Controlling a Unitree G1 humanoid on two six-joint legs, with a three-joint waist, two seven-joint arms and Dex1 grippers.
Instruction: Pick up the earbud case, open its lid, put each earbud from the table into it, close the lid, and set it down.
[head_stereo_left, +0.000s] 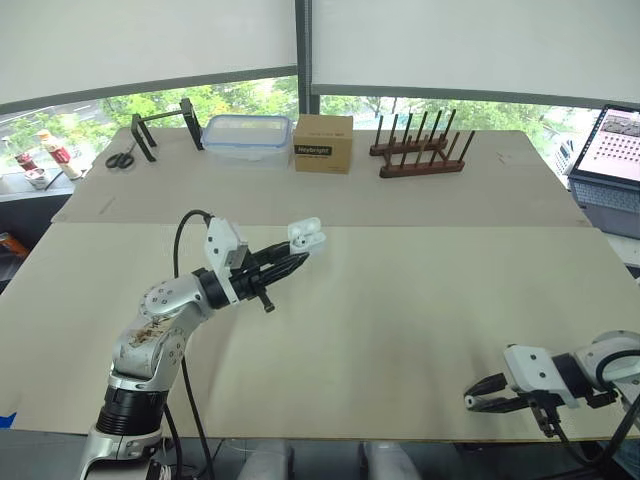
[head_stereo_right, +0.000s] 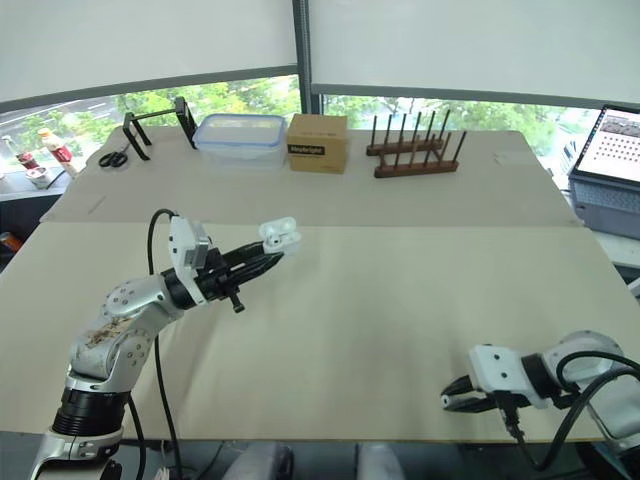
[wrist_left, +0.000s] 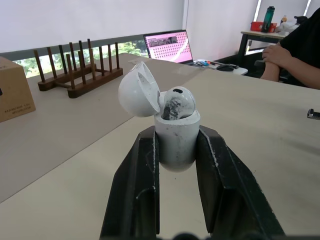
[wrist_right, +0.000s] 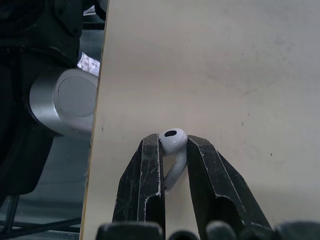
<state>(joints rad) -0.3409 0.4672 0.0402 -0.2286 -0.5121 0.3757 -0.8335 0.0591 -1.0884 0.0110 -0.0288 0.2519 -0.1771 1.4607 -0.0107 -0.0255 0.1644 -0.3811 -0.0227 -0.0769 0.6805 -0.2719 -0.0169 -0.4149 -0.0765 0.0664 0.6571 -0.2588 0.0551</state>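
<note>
At the table's (head_stereo_left: 400, 310) near right edge, the right gripper (head_stereo_left: 474, 398) is clamped on one earbud (wrist_right: 171, 150). Farther left, the left gripper (head_stereo_left: 295, 260) grips the earbud case (head_stereo_left: 306, 235) above the table, lid (wrist_left: 137, 92) open, second earbud (wrist_left: 175, 102) seated inside. Beyond stands a cardboard box (head_stereo_left: 323, 143).

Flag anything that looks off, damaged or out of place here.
Only one thing: the earbud seated in the open earbud case, held by the left end effector, carries dark smudges across its white face. Nothing looks spilled or askew; the right end effector grips the other earbud cleanly.
</note>
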